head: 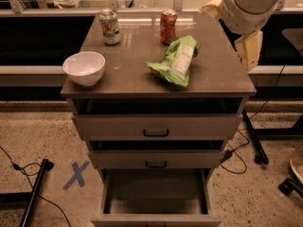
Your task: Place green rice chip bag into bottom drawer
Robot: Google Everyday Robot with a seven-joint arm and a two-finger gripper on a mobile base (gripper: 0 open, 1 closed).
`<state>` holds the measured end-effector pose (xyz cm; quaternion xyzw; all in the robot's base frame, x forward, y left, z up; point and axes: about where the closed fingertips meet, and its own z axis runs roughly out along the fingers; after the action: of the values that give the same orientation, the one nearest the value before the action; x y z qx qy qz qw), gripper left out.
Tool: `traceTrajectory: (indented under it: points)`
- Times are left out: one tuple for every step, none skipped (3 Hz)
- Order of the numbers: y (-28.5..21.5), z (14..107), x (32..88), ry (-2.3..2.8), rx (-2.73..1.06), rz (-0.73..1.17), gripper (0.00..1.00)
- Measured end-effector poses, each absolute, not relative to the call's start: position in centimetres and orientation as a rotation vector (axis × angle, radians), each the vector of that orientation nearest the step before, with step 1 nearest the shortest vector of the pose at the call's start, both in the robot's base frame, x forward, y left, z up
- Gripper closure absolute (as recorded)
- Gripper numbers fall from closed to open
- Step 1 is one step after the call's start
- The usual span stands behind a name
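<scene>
The green rice chip bag (174, 61) lies flat on the cabinet top, right of centre, with its white label panel facing up. The bottom drawer (155, 198) is pulled out at the foot of the cabinet, and its plain floor shows nothing inside. My gripper (230, 28) hangs at the upper right, above the cabinet's right edge and to the right of the bag. It is apart from the bag. Its beige fingers (249, 49) are spread, open and empty.
A white bowl (84, 67) sits at the front left of the top. A green-white can (109, 26) and a red can (167, 26) stand at the back. The two upper drawers (156, 126) stick out slightly. A blue X (75, 175), cables and stand legs (253, 138) are on the floor.
</scene>
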<state>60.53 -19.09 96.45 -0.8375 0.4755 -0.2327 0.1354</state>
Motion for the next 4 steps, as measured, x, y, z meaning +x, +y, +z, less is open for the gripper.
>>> traceTrajectory:
  points:
    - [-18.8, 95.1, 63.6, 1.207, -2.607, -0.692, 0.00]
    - [-19.5, 92.0, 66.2, 1.094, -2.760, -0.550, 0.00]
    - [-18.5, 89.6, 66.4, 0.974, -2.759, -0.334, 0.00]
    - [-17.1, 89.5, 66.4, 0.937, -2.724, -0.278, 0.00]
